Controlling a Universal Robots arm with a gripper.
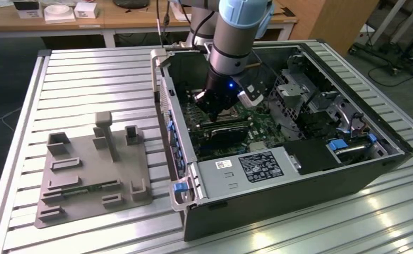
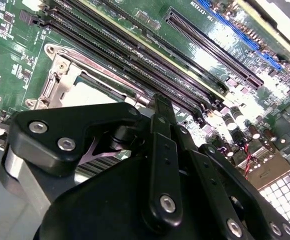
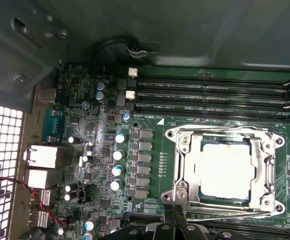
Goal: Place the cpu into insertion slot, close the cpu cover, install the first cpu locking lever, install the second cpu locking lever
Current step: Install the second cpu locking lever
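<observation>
Ribbed metal tabletop (image 1: 86, 79) carries the open computer case (image 1: 375, 174) at the right of the exterior view, a grey fixture tray (image 1: 86, 174) at lower left, and desks run along the top edge.

From my station, the cpu (image 3: 224, 170) sits in its socket at the right of the first wrist view, pale silvery top showing, with the cpu cover (image 3: 264, 165) down around it as a thin metal frame. I judge the chip light, stiff and fragile underneath; it should be taken by its edges only, never pressed on the face. The cover looks springy sheet metal, best pushed at its free edge. Thin wire levers (image 3: 219, 131) run along the frame's upper and lower sides; whether they are latched I cannot make out.

Outward, memory slots (image 3: 209, 97) lie above the socket, capacitors (image 3: 120, 155) to its left.

The gripper (image 2: 157, 107) hangs just over the socket's near edge, its black fingers drawn together to a narrow tip, holding nothing I can see. Its body blocks most of the socket in the second wrist view, and the arm hides the socket in the exterior view.
</observation>
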